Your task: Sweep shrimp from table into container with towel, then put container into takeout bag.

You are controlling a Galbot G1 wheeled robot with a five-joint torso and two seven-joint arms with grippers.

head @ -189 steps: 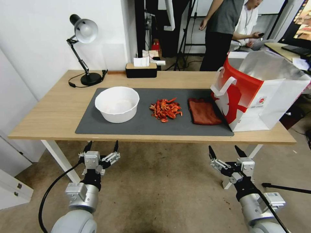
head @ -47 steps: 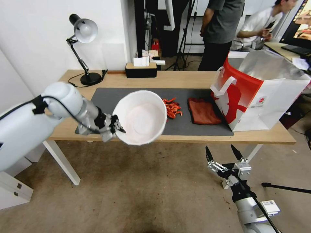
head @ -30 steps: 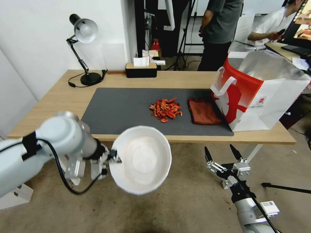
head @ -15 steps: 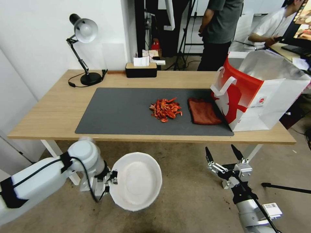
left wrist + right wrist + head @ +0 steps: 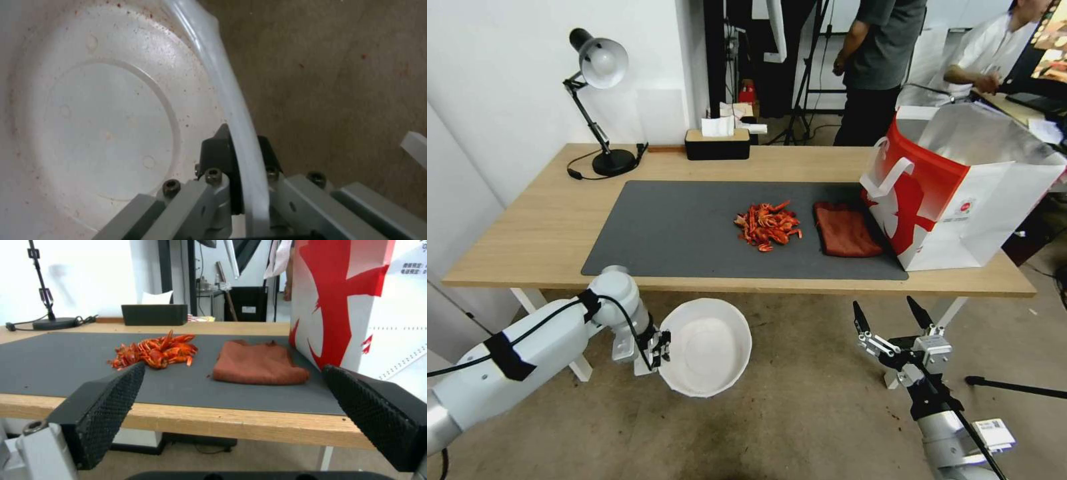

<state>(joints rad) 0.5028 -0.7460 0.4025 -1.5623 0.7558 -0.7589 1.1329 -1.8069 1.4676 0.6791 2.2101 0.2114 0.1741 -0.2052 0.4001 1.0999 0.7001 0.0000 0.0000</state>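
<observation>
Bowl held below bench edge, shrimp untouched on mat.

Left gripper (image 5: 662, 347) w/ jaws clamped on rim of white bowl (image 5: 707, 347), tilted, just below front edge of bench (image 5: 547, 227), over floor. Right gripper (image 5: 894, 319) low in front of bench, jaws wide open, empty. Shrimp (image 5: 767, 227) heaped mid-mat, towel (image 5: 847, 231) just beside, bag (image 5: 960, 193) upright touching towel's far side.

No legible text, small logo and faint print on the takeout bag (image 5: 960, 193) too blurred to read
</observation>
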